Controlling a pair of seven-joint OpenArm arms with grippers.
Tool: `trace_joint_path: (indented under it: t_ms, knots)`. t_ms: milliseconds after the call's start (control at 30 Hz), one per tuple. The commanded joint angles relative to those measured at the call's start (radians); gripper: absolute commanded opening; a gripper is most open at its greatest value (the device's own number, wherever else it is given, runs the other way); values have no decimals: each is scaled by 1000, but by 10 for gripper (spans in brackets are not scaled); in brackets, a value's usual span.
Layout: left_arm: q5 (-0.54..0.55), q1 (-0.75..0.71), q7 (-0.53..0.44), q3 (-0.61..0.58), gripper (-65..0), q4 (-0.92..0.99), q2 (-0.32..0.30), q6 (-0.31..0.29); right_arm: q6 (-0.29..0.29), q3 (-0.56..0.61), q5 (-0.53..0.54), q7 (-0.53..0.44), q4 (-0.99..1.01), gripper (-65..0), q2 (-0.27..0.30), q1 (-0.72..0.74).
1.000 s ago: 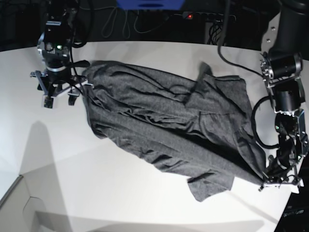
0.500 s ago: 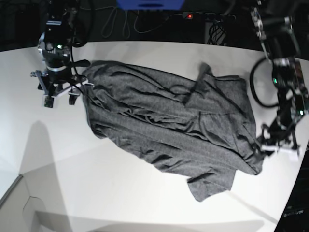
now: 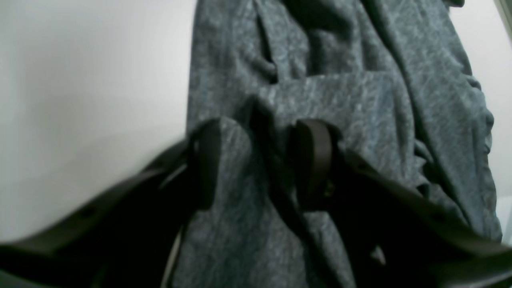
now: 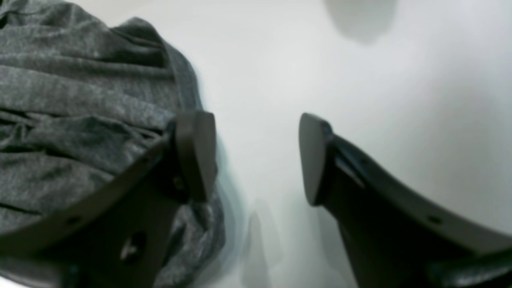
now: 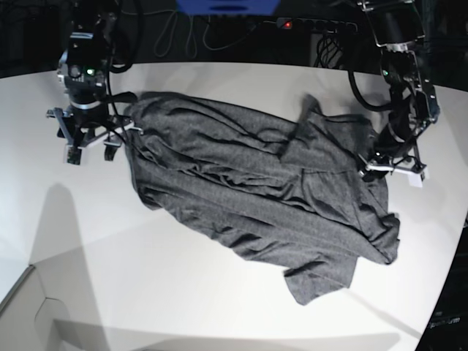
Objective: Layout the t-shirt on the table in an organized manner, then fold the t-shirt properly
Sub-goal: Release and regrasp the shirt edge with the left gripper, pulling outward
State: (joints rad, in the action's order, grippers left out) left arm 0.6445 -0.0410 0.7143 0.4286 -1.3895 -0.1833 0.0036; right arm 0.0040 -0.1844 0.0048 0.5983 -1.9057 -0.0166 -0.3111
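One t-shirt (image 5: 256, 197), soft, light and limp, was spread rumpled across the counter (image 5: 183, 307) at frame centre. Both grippers' fingers (image 4: 196, 154) were apart, empty. A hem corner was judged the best hold.

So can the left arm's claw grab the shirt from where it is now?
Probably yes. The left gripper hangs right over the t-shirt, its fingers spread with grey cloth between them and nothing in the way. It is not pinching the cloth yet.
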Motion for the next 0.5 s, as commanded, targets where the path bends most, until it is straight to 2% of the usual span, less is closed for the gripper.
trace_joint_path:
  t_ms: [0,200,400,467]
  knots:
    - [4,0,-12,3,-361,-20,-12,-9,3,0,-1,-27,-18,-314,4,5]
    - [-1,-3,-6,2,-368,-18,-11,-9,3,0,-1,-25,-18,-314,4,5]
    - [10,-7,-9,-37,-547,-31,-14,-11,3,0,-1,-24,-16,-314,4,8]
    - [10,-29,-6,-33,-631,-81,-11,-11,3,0,-1,-22,-16,-314,4,8]
